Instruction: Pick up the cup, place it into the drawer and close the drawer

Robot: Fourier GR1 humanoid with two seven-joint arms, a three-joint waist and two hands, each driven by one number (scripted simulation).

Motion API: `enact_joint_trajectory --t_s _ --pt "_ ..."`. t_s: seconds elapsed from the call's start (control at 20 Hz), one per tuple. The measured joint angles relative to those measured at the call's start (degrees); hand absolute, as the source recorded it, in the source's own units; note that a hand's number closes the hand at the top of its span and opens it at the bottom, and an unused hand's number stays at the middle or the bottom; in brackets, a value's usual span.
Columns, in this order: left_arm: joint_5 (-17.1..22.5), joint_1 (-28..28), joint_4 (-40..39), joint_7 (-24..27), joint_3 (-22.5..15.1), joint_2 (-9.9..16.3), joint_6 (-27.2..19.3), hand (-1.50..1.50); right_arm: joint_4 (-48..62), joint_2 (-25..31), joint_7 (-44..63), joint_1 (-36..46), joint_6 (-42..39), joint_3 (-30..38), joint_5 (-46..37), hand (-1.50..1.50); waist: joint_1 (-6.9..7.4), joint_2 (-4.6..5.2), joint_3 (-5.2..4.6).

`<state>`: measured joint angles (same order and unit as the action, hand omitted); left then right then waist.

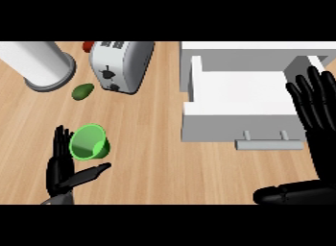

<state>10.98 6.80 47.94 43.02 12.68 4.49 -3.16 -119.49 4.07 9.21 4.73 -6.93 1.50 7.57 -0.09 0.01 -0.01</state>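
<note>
The green cup (pixel 90 141) stands upright on the wooden counter at lower left, its open mouth turned up toward me. My left hand (pixel 59 169) is open right beside it: straight fingers run along the cup's left side and the thumb sticks out to the right just below it. The white drawer (pixel 199 115) stands pulled out at the right, its inside bare and its grey handle (pixel 269 142) facing me. My right hand (pixel 325 113) is open with fingers up, over the drawer's right edge.
A silver toaster (pixel 121 65) stands at the back, with a white cylinder on a grey base (pixel 40 62) to its left. A green avocado (pixel 83 91) lies in front of them. Something red (pixel 88 46) peeks out behind the toaster.
</note>
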Motion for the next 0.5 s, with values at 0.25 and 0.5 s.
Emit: enact_joint_trajectory --t_s 0.25,0.5 --pt "0.69 2.74 -4.65 2.62 0.52 1.10 1.63 -1.50 1.21 0.31 -0.03 1.49 -0.02 0.76 0.32 -1.50 -0.01 0.01 0.00" --pt "1.99 4.06 -5.46 2.69 0.60 1.06 2.33 -1.50 0.59 0.20 -1.45 -0.83 -0.86 1.26 0.88 -1.50 -0.02 -0.02 -0.01"
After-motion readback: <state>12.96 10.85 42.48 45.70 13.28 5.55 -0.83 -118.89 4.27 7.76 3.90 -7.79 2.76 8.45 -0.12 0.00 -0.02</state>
